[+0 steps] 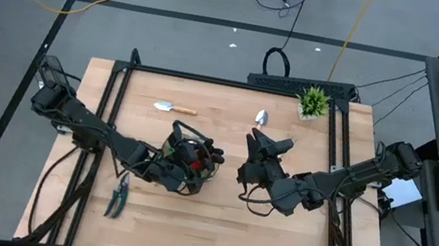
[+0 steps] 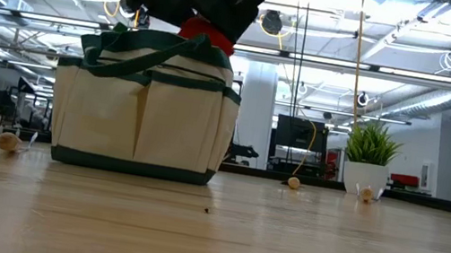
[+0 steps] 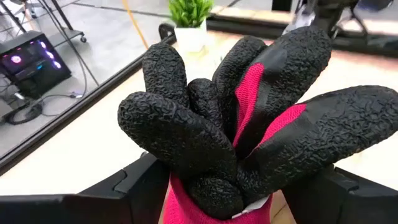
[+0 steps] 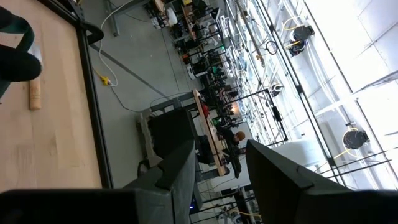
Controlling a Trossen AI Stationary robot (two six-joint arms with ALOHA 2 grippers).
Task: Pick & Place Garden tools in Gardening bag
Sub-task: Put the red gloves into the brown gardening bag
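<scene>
The gardening bag (image 1: pixel 184 173) (image 2: pixel 147 105) stands upright on its flat bottom near the table's middle. A black-and-red glove (image 2: pixel 227 4) (image 3: pixel 249 106) sticks up out of its top, fingers spread. My left gripper (image 1: pixel 170 162) (image 3: pixel 230 202) is open at the bag's mouth, one finger on each side of the glove. My right gripper (image 1: pixel 267 146) (image 4: pixel 230 180) hovers open to the right of the bag, holding nothing. Two trowels (image 1: pixel 175 108) (image 1: pixel 261 118) lie flat near the far edge. The pruning shears (image 1: pixel 118 195) lie near the front left. My left gripper has its two fingers (image 3: pixel 146 183) on either side of the glove's red cuff (image 3: pixel 186 202). I cannot tell whether they touch it, because the glove fills the gap. The glove stands upright, its cuff end down inside the bag (image 2: pixel 208 35).
A small potted plant (image 1: pixel 313 103) (image 2: pixel 368 158) stands at the far right corner. A dark frame rail (image 1: pixel 235 82) runs along the table's edges. Bare wood lies in front of the bag toward the near edge.
</scene>
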